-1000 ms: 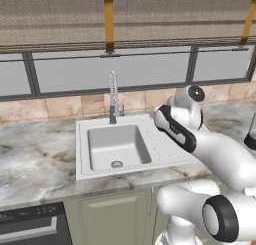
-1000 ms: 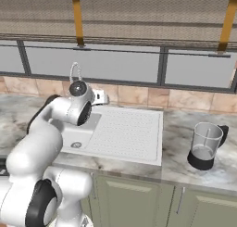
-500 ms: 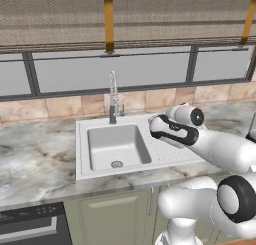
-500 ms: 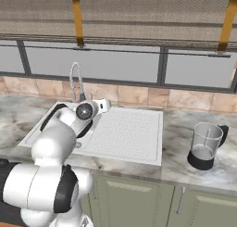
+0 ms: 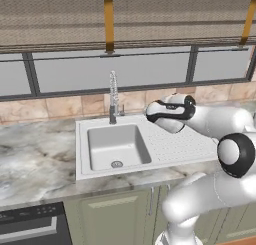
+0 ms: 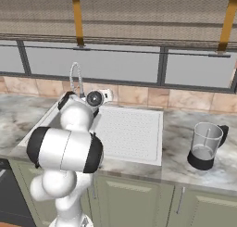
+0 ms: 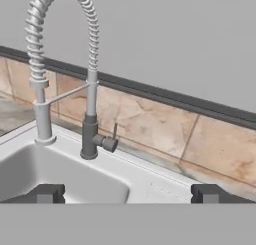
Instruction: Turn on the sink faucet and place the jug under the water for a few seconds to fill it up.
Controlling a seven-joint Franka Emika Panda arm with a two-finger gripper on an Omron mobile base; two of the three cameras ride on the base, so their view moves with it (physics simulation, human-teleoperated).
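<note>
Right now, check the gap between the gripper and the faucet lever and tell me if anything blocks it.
Nothing visible does. In the hand view the gripper is open and faces the sink faucet, whose small side lever sticks out beyond the fingertips with only bare sink rim in between. The jug stands off on the counter.

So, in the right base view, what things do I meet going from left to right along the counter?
sink faucet → gripper → dotted drainboard → jug
</note>
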